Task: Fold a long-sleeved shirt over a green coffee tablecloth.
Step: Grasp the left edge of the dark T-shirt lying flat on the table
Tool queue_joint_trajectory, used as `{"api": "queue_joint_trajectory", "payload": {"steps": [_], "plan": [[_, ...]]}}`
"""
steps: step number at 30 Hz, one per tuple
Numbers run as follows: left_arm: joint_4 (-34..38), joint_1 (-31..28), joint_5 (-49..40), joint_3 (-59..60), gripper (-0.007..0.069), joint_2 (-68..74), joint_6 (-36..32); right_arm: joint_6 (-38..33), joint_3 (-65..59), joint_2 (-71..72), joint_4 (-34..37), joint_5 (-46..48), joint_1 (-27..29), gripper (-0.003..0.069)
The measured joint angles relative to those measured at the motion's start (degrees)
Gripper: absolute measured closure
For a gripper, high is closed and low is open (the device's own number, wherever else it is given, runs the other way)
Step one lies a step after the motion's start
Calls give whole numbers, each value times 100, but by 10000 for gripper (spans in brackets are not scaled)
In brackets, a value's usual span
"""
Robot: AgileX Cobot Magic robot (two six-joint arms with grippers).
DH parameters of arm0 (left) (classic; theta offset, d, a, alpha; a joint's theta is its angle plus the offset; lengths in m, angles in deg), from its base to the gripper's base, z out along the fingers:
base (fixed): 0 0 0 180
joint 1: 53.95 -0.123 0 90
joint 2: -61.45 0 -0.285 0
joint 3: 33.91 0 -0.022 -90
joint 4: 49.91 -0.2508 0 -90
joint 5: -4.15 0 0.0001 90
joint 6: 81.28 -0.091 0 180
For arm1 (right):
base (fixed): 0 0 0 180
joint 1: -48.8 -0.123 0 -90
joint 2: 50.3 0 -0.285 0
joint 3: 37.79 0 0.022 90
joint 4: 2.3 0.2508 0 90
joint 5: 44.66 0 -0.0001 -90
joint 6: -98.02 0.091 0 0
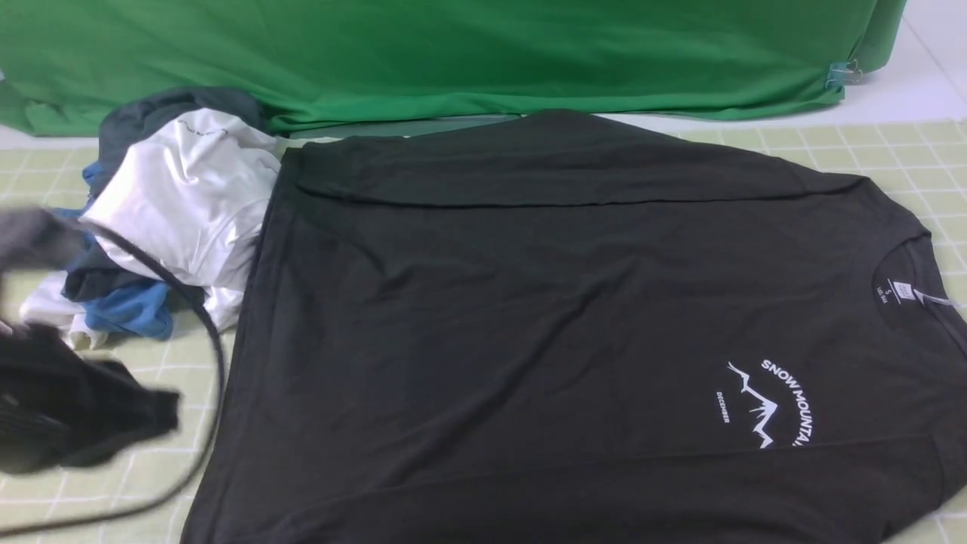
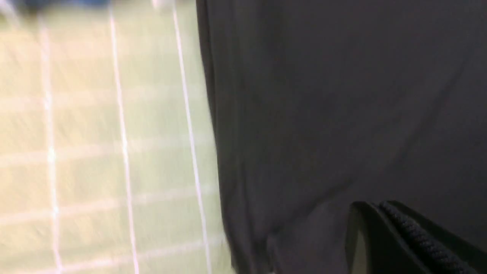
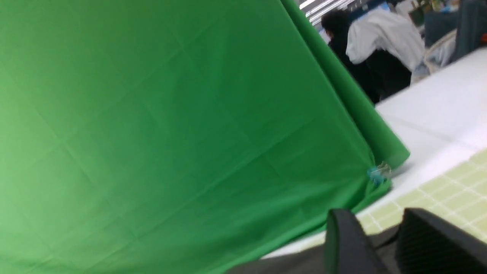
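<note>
The black long-sleeved shirt (image 1: 529, 317) lies flat on the green coffee tablecloth (image 1: 891, 151), collar and white neck label to the right, hem to the left. Its far sleeve is folded across the top of the body. The white mountain print (image 1: 770, 404) faces up. My left arm (image 1: 68, 415) is a blurred dark mass at the left edge, off the shirt's hem. In the left wrist view my left gripper (image 2: 371, 205) is shut with nothing in it, over the shirt (image 2: 342, 114) beside the tablecloth (image 2: 95, 133). My right gripper (image 3: 374, 224) is open above the shirt's edge (image 3: 296, 262) and is out of the front view.
A heap of white, blue and dark grey garments (image 1: 174, 211) sits at the back left, touching the shirt's hem. A plain bright green sheet (image 1: 453, 53) hangs along the back, held by a clip (image 1: 842, 74). A black cable (image 1: 215, 340) loops from my left arm.
</note>
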Motion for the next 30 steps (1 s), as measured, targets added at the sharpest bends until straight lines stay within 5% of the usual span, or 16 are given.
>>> {"api": "queue_joint_trajectory", "payload": {"steps": [5,9,15,26,30], "plan": [[-459,1051,464,711,622,331,583,-1183,1589,-712,-38,2122,-718,647],[-1052,1760,639,946,622,685,1222,-1772,2424,-1713,-38,3157,-1285,655],[-1364,2038,946,958,587,1175,1494,-2092,2816,-2787,-33,3687,-1959,655],[-1988,2063,1730,964,123,2089,1532,-2142,2827,-3557,10,3533,-2875,655],[-1919,2063,1843,964,43,2386,1569,-2142,2827,-3557,16,3460,-2921,655]]}}
